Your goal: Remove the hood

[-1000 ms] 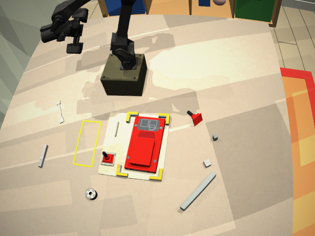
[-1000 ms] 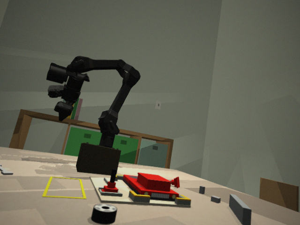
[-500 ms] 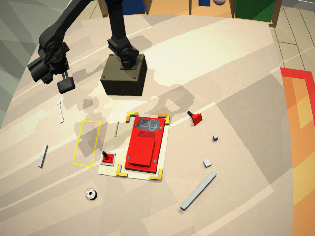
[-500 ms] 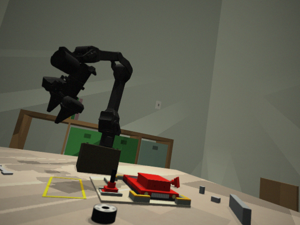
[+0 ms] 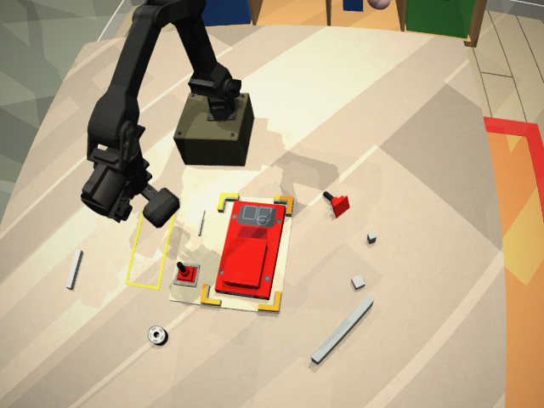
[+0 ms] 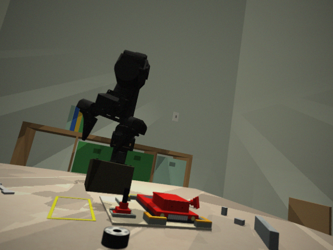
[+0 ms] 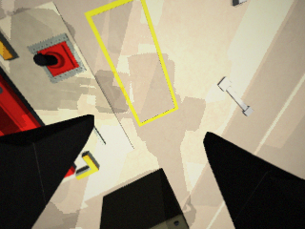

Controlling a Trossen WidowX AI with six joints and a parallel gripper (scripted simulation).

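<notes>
So the toy car [image 5: 250,250] sits on a pale base plate [image 5: 286,263], boxed in by yellow and orange corner brackets [image 5: 228,200] at all four corners. The hood is on the car, not lifted off; from the top view it's hard to pick out which red panel is the hood exactly, so no pinning it down further. The car's long axis runs up-and-down in the top view, tilted slightly, with the grey windowed end toward the arm's base block [image 5: 213,132]. On the same plate there's a small grey-rimmed square holder [image 5: 186,275] with a red block and a black peg standing in it, just left of the car.

The marked area [image 5: 147,252] is a yellow-outlined rectangle on the table [image 5: 395,110], left of the plate, roughly parallel to the car. Nothing lies inside the part of it that shows.

The arm arches from its block out to the left and bends back down, so the gripper [image 7: 152,148] hangs high above the near end of that yellow rectangle, pointing down at the table. Its fingers are spread wide with nothing between them, well clear of everything.
</notes>
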